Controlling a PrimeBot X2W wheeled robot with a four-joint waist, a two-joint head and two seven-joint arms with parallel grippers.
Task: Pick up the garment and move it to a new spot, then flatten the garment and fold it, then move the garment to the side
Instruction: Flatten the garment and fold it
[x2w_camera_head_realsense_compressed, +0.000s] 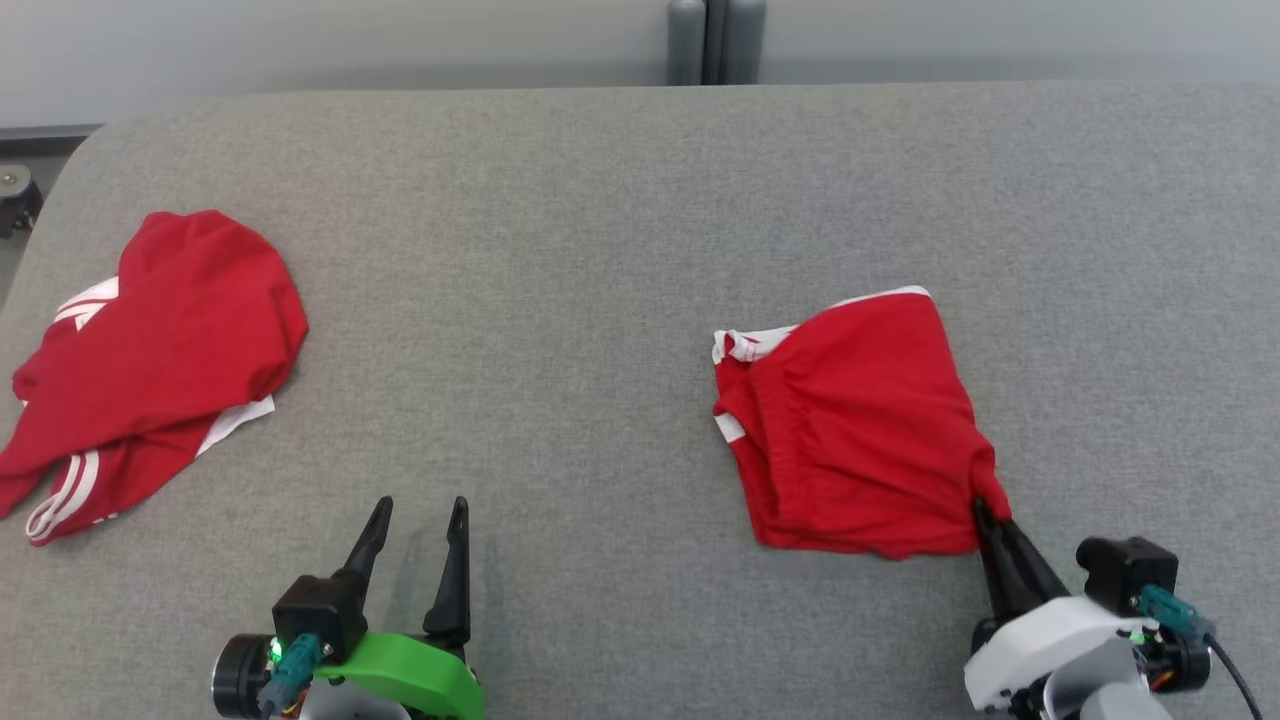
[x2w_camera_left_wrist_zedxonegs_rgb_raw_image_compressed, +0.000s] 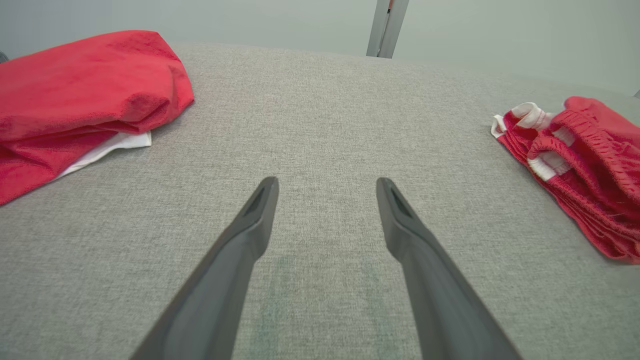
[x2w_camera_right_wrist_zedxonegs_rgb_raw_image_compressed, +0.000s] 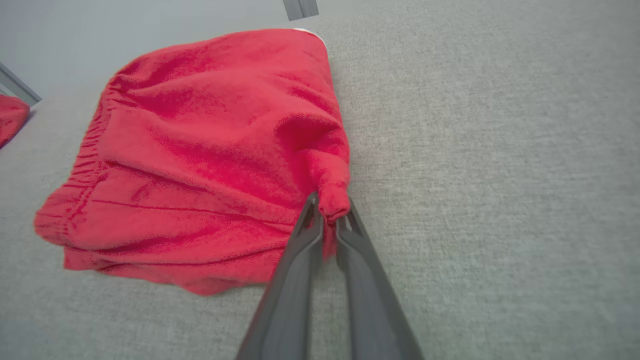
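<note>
Grey surface (x2w_camera_head_realsense_compressed: 600, 250), red garment (x2w_camera_head_realsense_compressed: 850, 430) on its right half, my right end effector (x2w_camera_head_realsense_compressed: 985, 512) pinched onto its near corner, left end effector (x2w_camera_head_realsense_compressed: 420, 505) spread wide and empty, second red piece (x2w_camera_head_realsense_compressed: 170, 340) far left.

Red garment (x2w_camera_head_realsense_compressed: 860, 430), white trim; second garment (x2w_camera_head_realsense_compressed: 180, 320) red, white stripes; grey tabletop (x2w_camera_head_realsense_compressed: 560, 250)

Looks like a robotics lab or test room: broad grey fabric-covered worktable with a rounded corner (x2w_camera_head_realsense_compressed: 600, 200), bare pale grey wall (x2w_camera_head_realsense_compressed: 300, 40) behind it, grey metal upright post (x2w_camera_head_realsense_compressed: 715, 40) at the far edge, small dark caster wheel (x2w_camera_head_realsense_compressed: 15, 198) at far left.
</note>
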